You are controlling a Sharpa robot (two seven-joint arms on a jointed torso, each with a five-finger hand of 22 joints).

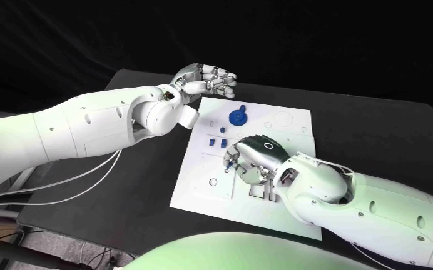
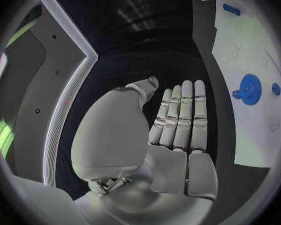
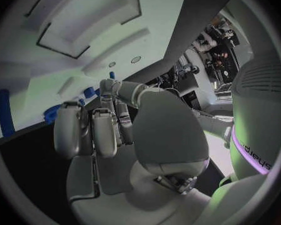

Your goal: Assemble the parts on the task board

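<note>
The white task board (image 1: 280,207) lies mid-table. A blue gear (image 1: 237,117) sits near its far edge, with several small blue parts (image 1: 216,140) on the board nearer its left side. My right hand (image 1: 254,153) hovers low over the board's middle, fingers curled downward. Its thumb and a finger (image 3: 108,92) meet on a small blue part (image 3: 111,75). My left hand (image 1: 204,80) is raised above the board's far left corner, holding nothing. In the left wrist view its fingers (image 2: 181,117) lie straight side by side, beside the gear (image 2: 248,89).
The black table (image 1: 361,120) runs round the board on all sides. Recesses and round holes (image 1: 283,119) mark the board's near part. A long blue piece (image 3: 4,112) lies on the board beyond the right hand.
</note>
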